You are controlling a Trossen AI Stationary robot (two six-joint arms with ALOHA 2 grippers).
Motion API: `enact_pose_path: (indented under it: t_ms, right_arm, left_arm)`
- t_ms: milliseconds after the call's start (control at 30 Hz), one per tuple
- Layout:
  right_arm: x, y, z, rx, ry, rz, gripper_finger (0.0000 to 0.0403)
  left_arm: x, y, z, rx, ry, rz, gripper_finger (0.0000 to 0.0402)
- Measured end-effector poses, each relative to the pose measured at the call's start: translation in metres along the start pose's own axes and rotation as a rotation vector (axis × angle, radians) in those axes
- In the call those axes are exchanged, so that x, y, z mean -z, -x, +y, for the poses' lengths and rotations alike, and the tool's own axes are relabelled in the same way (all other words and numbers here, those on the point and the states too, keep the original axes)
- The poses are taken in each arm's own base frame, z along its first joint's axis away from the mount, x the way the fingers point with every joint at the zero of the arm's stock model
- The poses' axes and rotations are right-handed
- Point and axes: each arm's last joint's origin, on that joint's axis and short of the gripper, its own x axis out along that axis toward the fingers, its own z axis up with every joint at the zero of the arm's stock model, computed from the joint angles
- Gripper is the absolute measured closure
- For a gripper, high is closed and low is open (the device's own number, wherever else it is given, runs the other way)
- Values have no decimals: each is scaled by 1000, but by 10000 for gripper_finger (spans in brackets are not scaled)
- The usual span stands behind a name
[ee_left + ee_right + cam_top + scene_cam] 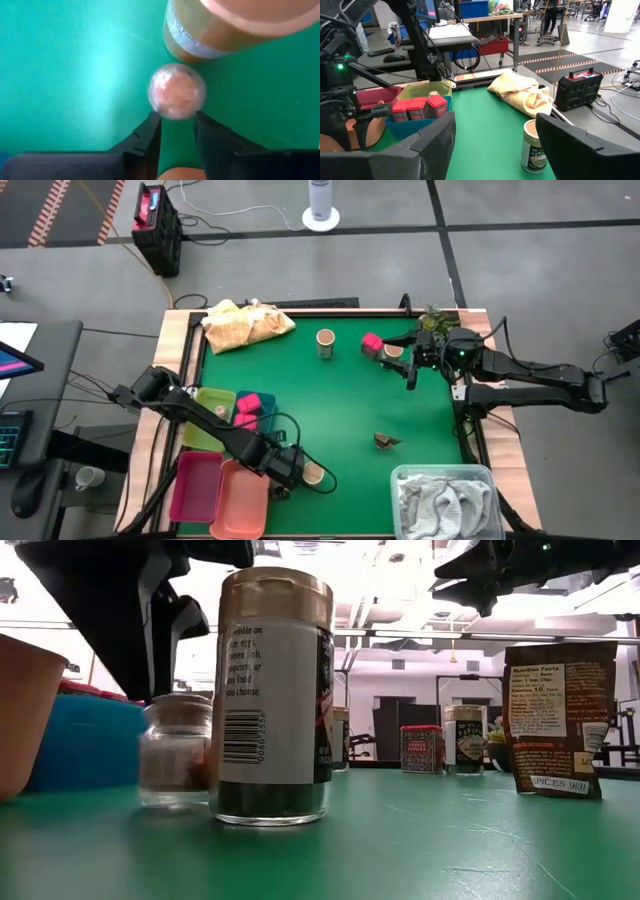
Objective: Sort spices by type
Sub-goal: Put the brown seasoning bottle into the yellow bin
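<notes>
"SPICES 963" is read on the brown pouch (556,718). The left gripper (176,131), opened, is held low over the tiny jar (176,91) beside a tan-lidded jar (313,473) near the bench's front edge. The right gripper (411,367), opened, is raised near the back right corner.

2 dark, jointed arms: the right arm (530,372) shows a green indicator light and trailing black cables; the left gripper (176,145) ends in 2 black, blocky fingers.
</notes>
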Motion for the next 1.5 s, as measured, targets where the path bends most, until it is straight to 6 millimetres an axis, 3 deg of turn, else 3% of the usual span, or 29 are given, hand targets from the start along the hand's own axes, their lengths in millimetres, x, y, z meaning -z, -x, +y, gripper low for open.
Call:
enact_pose_path:
  t_ms: [133,233,500,767,900,1200,1500]
  right_arm:
    - [0,0,0,0,0,1,100]
    - [0,0,0,0,0,0,100]
    - [0,0,0,0,0,0,100]
    - [0,0,0,0,0,0,100]
    - [0,0,0,0,0,0,100]
    - [0,0,0,-2,1,1,100]
    - [0,0,1,-6,1,0,100]
  left_arm:
    - [2,0,4,-27,5,36,305]
    - [-1,1,6,-17,35,36,286]
    - [-16,14,-1,52,-1,-15,189]
    - [-22,15,-2,39,10,-84,93]
    - [-22,14,-1,26,7,-93,86]
    - [-19,-17,-5,34,-14,-14,89]
    - [-19,-17,-5,-4,-48,-33,90]
